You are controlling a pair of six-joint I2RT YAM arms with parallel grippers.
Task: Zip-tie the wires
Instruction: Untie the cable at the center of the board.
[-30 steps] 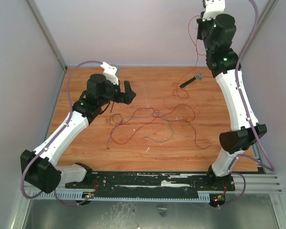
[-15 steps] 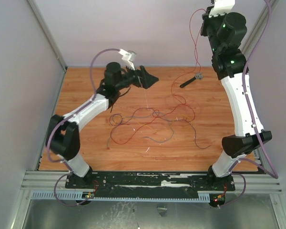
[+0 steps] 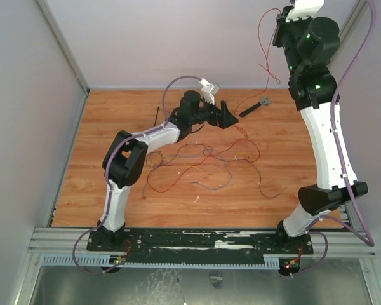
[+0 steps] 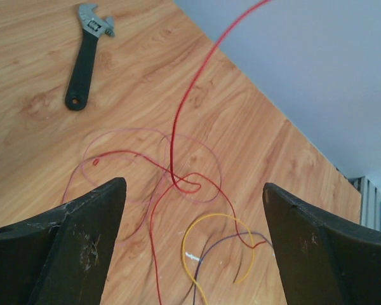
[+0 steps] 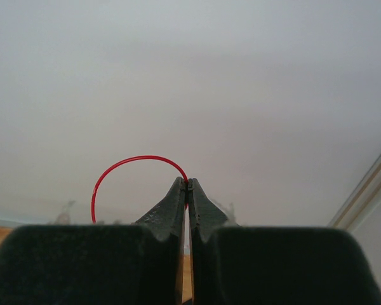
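Note:
The wires (image 3: 203,159) lie in a loose tangle mid-table, mostly red with dark and grey strands. My right gripper (image 3: 280,14) is raised high at the far right and is shut on one red wire (image 3: 264,63), which hangs down to the table. In the right wrist view the shut tips (image 5: 187,183) pinch that red strand (image 5: 124,161). My left gripper (image 3: 228,119) is open above the tangle's far side. The left wrist view shows its jaws (image 4: 193,186) wide apart over red, yellow and purple strands (image 4: 216,244). A thin black strip, likely the zip tie (image 3: 158,117), lies at the far left.
A short black wrench with a grey head (image 3: 255,107) lies at the far right of the table, also in the left wrist view (image 4: 84,58). Grey walls close in the back and sides. The black rail (image 3: 197,241) runs along the near edge.
My left arm has swung from the left side to the far middle, over the wires, its gripper still open. My right gripper has risen higher, drawing the red wire up.

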